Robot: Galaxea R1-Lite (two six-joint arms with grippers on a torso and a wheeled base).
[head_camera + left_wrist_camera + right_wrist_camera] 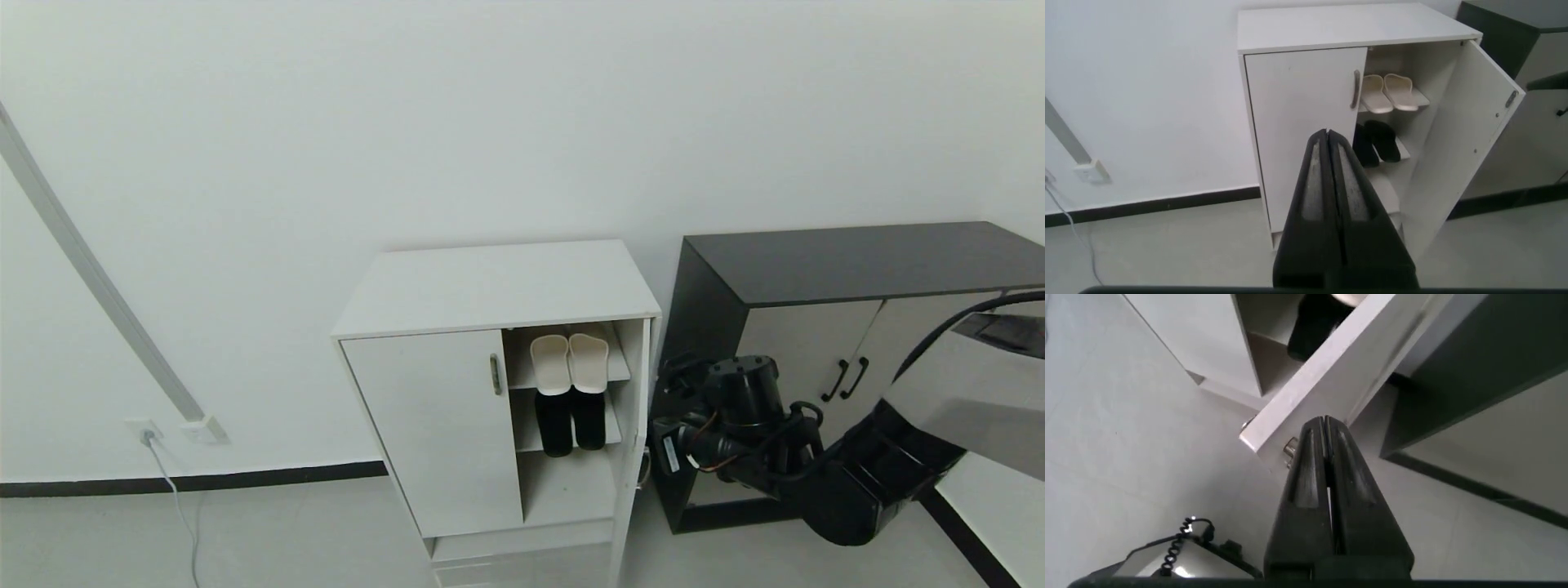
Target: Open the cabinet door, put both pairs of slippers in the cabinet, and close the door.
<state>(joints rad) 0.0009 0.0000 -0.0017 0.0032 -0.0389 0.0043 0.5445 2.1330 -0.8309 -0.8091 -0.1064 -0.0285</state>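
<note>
**Head view.** White wall, pale floor. A white cabinet stands at lower centre, with white slippers on its upper shelf and black slippers on the shelf below.

**Left wrist view.** The left gripper, fingers pressed together and empty, faces the cabinet. The door stands wide.

**Right wrist view.** The right gripper, also clenched on nothing, sits just beside the door's free edge, near its handle. The panel looks stiff and light, so a push near that edge should swing it.
</note>
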